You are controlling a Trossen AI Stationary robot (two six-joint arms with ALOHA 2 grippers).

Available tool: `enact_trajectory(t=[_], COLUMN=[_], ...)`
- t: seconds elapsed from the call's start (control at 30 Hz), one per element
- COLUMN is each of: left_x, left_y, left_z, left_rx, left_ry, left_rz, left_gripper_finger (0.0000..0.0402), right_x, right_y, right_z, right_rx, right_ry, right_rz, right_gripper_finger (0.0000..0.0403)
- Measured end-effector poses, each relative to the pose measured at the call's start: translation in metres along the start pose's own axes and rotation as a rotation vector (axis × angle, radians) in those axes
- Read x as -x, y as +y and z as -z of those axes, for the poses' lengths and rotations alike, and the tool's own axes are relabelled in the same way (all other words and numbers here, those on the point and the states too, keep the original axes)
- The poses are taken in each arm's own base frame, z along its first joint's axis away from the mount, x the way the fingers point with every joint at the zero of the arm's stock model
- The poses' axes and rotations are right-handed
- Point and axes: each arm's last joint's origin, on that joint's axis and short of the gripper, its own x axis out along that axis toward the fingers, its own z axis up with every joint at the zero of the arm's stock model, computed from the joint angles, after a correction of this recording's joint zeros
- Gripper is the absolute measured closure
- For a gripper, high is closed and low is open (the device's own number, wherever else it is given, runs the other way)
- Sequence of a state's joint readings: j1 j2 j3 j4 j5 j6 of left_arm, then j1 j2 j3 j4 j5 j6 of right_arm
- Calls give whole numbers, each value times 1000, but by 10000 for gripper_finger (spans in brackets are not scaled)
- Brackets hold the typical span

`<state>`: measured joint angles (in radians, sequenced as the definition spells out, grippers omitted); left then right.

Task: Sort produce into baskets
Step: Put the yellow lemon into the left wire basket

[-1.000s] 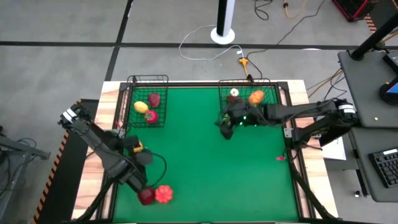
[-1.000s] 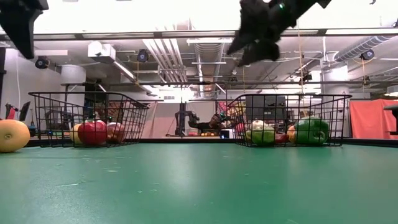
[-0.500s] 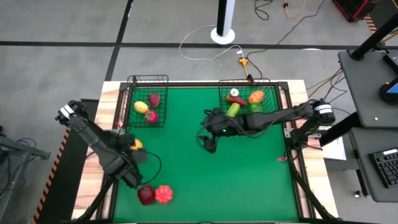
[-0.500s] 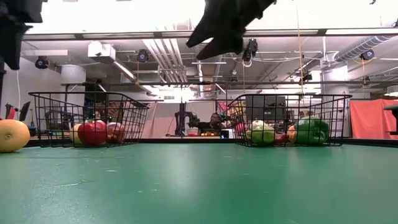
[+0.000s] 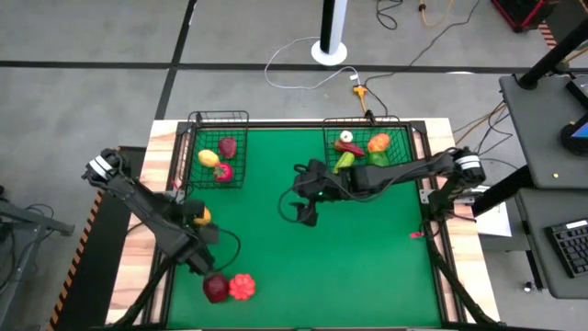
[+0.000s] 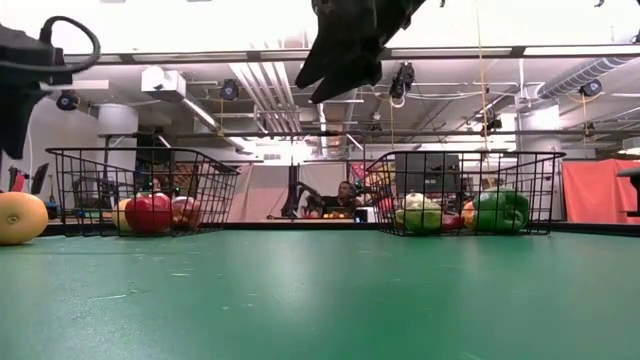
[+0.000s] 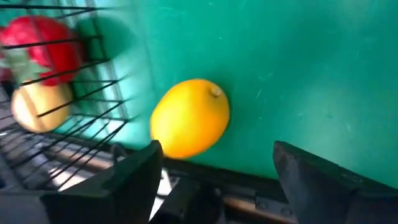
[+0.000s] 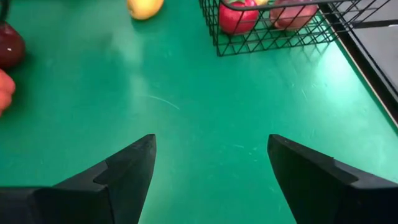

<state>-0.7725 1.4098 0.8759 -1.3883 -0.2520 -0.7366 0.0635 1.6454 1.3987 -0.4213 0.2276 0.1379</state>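
Produce is lying split across the green table (image 5: 367, 276): some pieces are already sitting in the two wire baskets at the far edge, the left basket (image 5: 196, 152) near the far-left corner and the right basket (image 5: 409, 129) near the far-right corner, while three pieces are waiting loose along the left side. The right arm is reaching out over the middle of the table, and the right gripper (image 5: 303, 213) is hanging there with its fingers spread and nothing between them, well apart from every loose piece. The left gripper (image 5: 204, 264) is hovering near the left edge with its fingers parted and empty, so the left arm is much the nearer one. A yellow lemon (image 7: 189, 117) is lying on the cloth just beside the left edge, close to the near wall of the left basket; in the left wrist view it is sitting ahead of the left fingers, roughly centred on the gap between them, its long axis slanting across that gap. A dark maroon piece (image 5: 215, 289) and a red piece (image 5: 243, 287) are sitting touching each other close to the near-left corner, just beside the left gripper on its near side, and I judge one of these three is coming next
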Motion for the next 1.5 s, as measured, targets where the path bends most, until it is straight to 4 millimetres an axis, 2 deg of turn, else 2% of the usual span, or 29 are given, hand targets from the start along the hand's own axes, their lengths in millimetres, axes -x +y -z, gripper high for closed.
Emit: enact_trajectory(t=[0.13,0.3,0.47,1.07,1.5], left_x=[-10,-11,-15,-44,-55], left_y=[7,13,17,15,12], left_z=[3,10,16,1,-2], left_rx=[51,-29,-53,-32,-28], left_ry=[-48,-73,-26,78,56], left_rz=[58,78,66,-1,7], left_gripper_finger=[124,129,129,129,129], right_x=[3,3,2,2,2], right_y=[-1,-1,-1,-1,-1], right_z=[-1,0,3,6,6], right_rx=[-2,1,5,16,42], right_ry=[-8,2,23,45,48], right_rz=[-1,1,3,6,3], right_gripper_finger=[102,105,98,93,90])
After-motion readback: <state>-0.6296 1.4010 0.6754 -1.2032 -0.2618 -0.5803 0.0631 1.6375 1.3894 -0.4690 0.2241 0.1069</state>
